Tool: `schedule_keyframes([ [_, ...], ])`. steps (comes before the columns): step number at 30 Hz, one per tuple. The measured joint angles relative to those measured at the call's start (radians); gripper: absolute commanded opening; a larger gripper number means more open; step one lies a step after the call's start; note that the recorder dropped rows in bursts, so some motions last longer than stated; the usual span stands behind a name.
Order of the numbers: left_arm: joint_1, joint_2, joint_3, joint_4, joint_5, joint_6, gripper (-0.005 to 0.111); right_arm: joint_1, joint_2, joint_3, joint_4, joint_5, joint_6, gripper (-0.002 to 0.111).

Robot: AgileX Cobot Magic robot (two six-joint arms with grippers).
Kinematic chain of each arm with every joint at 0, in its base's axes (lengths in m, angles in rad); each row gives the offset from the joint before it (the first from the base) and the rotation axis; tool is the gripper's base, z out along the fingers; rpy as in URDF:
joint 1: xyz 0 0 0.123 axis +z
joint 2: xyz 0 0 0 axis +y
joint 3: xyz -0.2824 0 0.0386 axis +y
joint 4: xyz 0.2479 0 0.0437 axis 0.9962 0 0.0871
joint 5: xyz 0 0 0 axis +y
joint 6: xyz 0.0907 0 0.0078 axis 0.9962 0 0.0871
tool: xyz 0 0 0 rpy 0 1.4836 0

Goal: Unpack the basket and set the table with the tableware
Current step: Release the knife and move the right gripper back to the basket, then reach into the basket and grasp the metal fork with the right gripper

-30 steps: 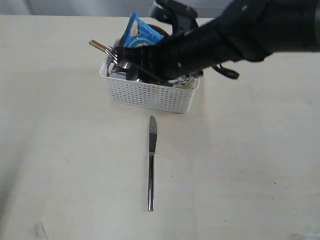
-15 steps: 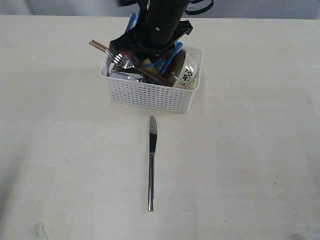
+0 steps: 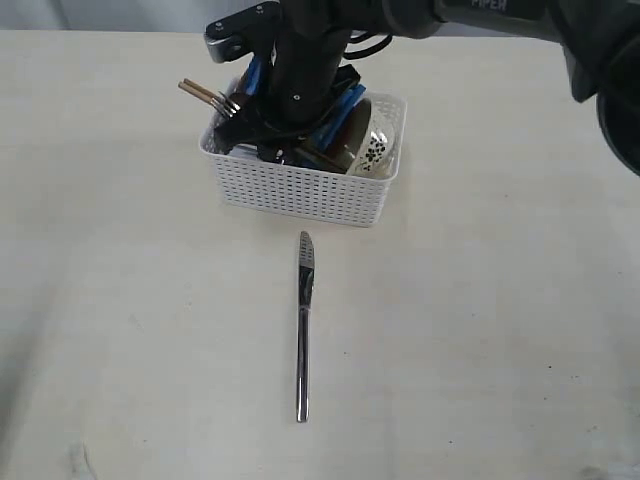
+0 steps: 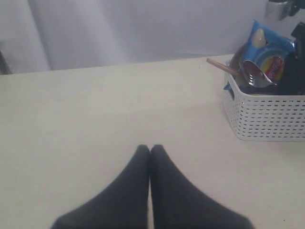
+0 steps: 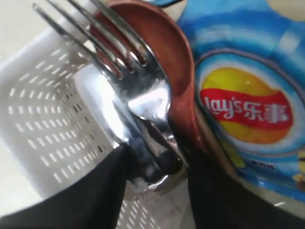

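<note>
Basket (image 3: 300, 195) stands on the table (image 3: 120, 300) at the far centre, still loaded. Fork (image 3: 228, 106) and chopsticks (image 3: 196, 92) project over its left end, and a spotted off-white bowl (image 3: 376, 140) sits at its right end. Knife (image 3: 303, 325) lies alone on the table on the near side of the basket, apart from it, blade pointing towards it.

My right gripper (image 5: 155, 167) is down inside the basket. Its fingers stand either side of the fork's neck, still open around it, next to the red-brown spoon (image 5: 162, 57) and the blue chip bag (image 5: 248, 105).

My left gripper (image 4: 149, 149) is closed, fingertips touching, holding nothing, over the table well left of the basket.
</note>
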Motion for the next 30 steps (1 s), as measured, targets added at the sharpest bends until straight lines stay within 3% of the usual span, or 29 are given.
schedule_keyframes([
  [8,0.0,0.0,0.0,0.0,0.0,0.0,0.0,0.0,0.004,-0.004,-0.02,-0.036,-0.005,-0.001],
  [28,0.0,0.0,0.0,0.0,0.0,0.0,0.0,0.0,-0.06,-0.004,-0.043,-0.024,-0.056,0.0],
  [30,0.0,0.0,0.0,0.0,0.0,0.0,0.0,0.0,-0.072,-0.004,-0.034,-0.024,-0.082,0.008],
])
